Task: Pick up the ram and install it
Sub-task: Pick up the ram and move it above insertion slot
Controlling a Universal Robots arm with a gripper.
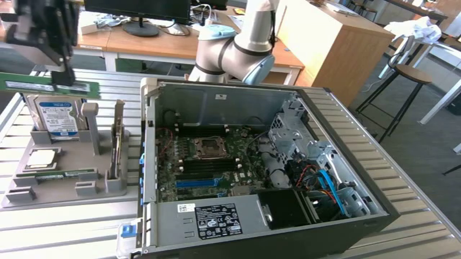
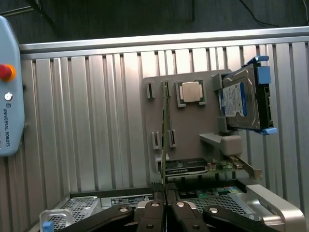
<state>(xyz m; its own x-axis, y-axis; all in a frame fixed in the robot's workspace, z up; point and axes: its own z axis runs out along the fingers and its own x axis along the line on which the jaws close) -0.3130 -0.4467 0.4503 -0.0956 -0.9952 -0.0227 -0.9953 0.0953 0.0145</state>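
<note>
My gripper (image 1: 63, 80) hangs at the upper left of the exterior view, jaws clamped tight on the ram (image 1: 25, 84); the stick lies level in my grasp, above the grey holder (image 1: 68, 162); beneath it the hard drive (image 1: 58, 120) stands upright in that holder; the processor (image 1: 42, 157) lies flat lower in the frame; the open computer case (image 1: 216, 102) sits toward the exterior view's right, apart from the ram; in the wrist view my fingers (image 2: 152, 212) pinch the ram (image 2: 164, 145) edge-on.
</note>
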